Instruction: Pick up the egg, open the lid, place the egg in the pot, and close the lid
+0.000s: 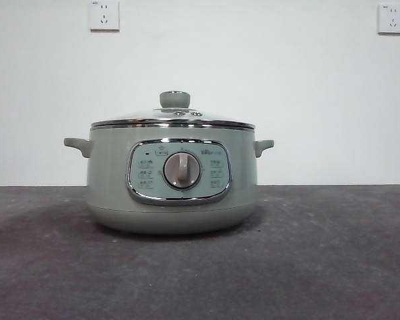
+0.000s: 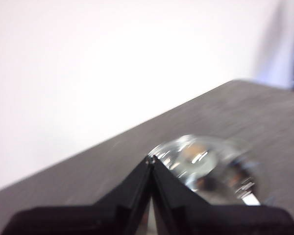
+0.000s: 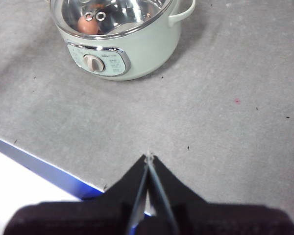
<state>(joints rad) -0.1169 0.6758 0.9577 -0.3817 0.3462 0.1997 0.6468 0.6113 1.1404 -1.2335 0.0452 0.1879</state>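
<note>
One desk [image 1: 333, 267] carries one pot [image 1: 107, 180]. One lid [image 1: 175, 119] sits closed on the pot, and one egg [image 3: 88, 25] lies inside the pot. Left gripper [image 2: 150, 159] and right gripper [image 3: 148, 156] are pressed closed, empty, clear of the pot.

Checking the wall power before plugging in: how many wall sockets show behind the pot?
2. One wall socket sits high on the wall left of the pot; the other is high near the right edge. More may lie outside the picture.
</note>
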